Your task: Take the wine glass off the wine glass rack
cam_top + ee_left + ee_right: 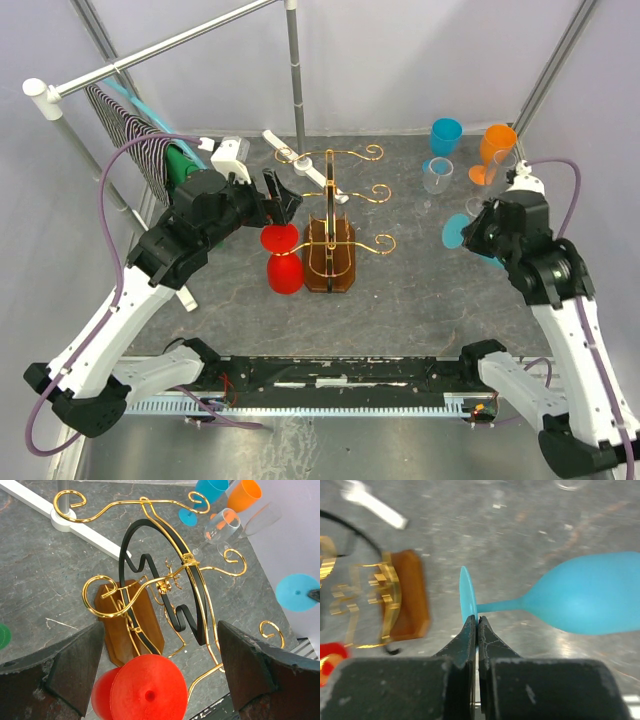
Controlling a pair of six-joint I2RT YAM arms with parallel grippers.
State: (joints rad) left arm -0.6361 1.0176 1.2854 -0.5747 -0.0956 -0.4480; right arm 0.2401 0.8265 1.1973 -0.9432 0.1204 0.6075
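Your left gripper [160, 650] has its jaws wide apart and holds nothing. In the left wrist view they stand either side of the red glass [149, 692], without touching it. That glass is upside down, foot up and bowl mouth toward the worktop [420, 300], so you see only the round foot and the outside of the bowl. It sits just beside the near left of the rack [165, 585], close to the wooden base. You cannot tell from these views whether it hangs from a gold arm or stands on its rim.

Your right gripper [477, 625] has its jaws pressed together on the thin foot of the blue glass [590, 600], pinching the disc at its lower edge. This glass is held on its side, stem level and bowl pointing right in the wrist view. Its mouth is out of frame, so the inside cannot be seen. From above it is well to the right of the rack, mostly hidden by the arm. The bowl is clear of the worktop.

At the far right of the worktop four more glasses stand upright, close together: a second blue glass [446, 135], an orange glass [497, 145] and two clear glasses [437, 175]. You can see straight through the clear ones.
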